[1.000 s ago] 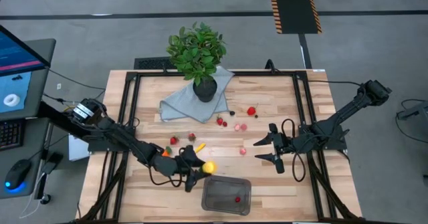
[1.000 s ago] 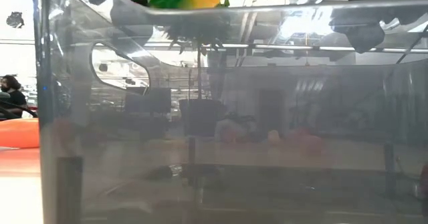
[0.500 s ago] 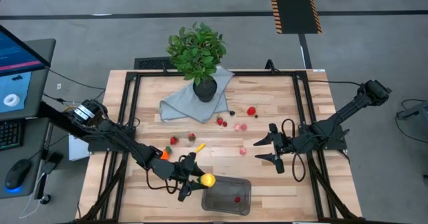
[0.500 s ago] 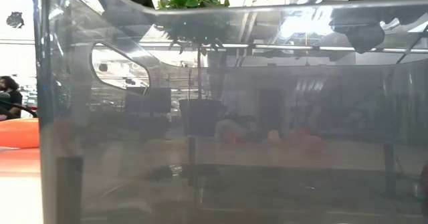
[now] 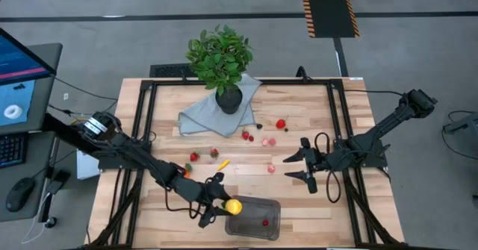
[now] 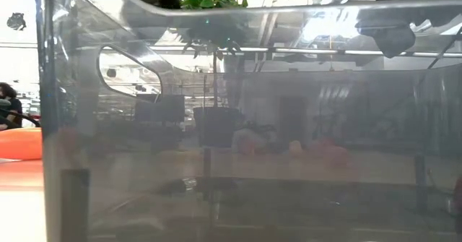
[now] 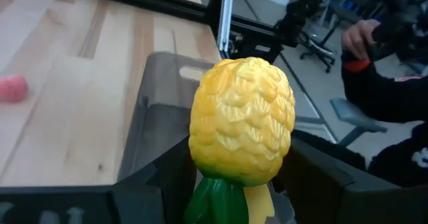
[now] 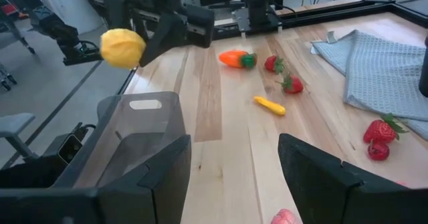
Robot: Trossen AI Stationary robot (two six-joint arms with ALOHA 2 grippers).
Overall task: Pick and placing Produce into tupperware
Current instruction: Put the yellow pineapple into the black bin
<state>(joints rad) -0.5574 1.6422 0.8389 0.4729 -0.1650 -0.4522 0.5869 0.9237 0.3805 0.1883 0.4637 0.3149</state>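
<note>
Lying on the wooden table (image 5: 299, 108), strawberries (image 8: 381, 139) dot bare planks; left jaws pinch the pineapple (image 5: 234, 206), right jaws spread.

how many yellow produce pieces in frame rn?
2. The pineapple is gripped in the left claw at the tupperware's left rim. The banana lies loose on the table. More may be hidden under the plant.

Wooden counter (image 5: 299, 108) with black frame rails. Potted leafy plant (image 5: 219, 62) stands on a blue-grey cloth (image 5: 203, 114) at the far side. Monitor (image 5: 19, 78), keyboard (image 5: 10, 150) and mouse (image 5: 16, 195) on the desk beside it.
</note>
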